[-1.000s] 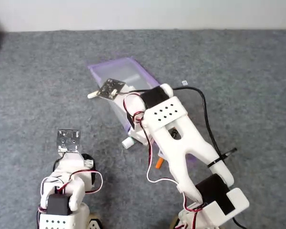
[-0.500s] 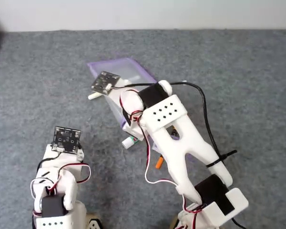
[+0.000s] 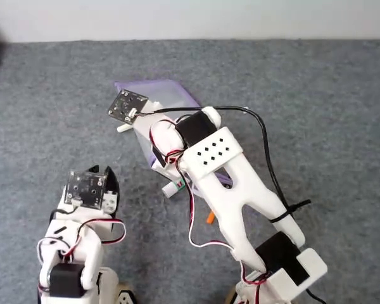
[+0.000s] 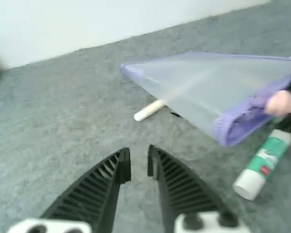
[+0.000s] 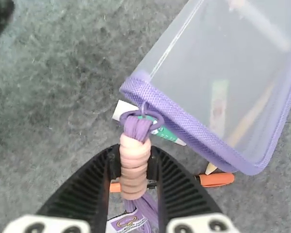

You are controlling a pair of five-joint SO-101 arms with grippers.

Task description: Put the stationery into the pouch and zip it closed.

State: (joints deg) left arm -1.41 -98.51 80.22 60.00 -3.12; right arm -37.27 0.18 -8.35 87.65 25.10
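One pouch (image 3: 168,96), clear with purple trim, lies toward the far middle of the bench (image 3: 316,95), in front of the right arm. At its near corner hangs one zipper pull (image 5: 134,162) (a purple cord wrapped in pink rings), and the right pincer (image 5: 134,170) is pinched tight on it, a black finger on either side.

Three loose pieces of stationery lie around the pouch. One green-and-white glue stick (image 4: 259,162) sits just beside that near corner, partly under its edge. One orange marker (image 5: 216,179) lies nearer the right arm's base. One pale stick (image 4: 149,110) pokes out from the pouch's left side; whether it is inside or underneath I cannot tell. A pencil-like shape shows faintly through the clear wall.

The left pincer (image 4: 139,165) hangs over bare bench, well apart from the pouch, its fingers parted by a narrow gap and holding nothing.

The bench is covered in grey carpet-like fabric; one white wall (image 3: 190,19) runs along its far edge.
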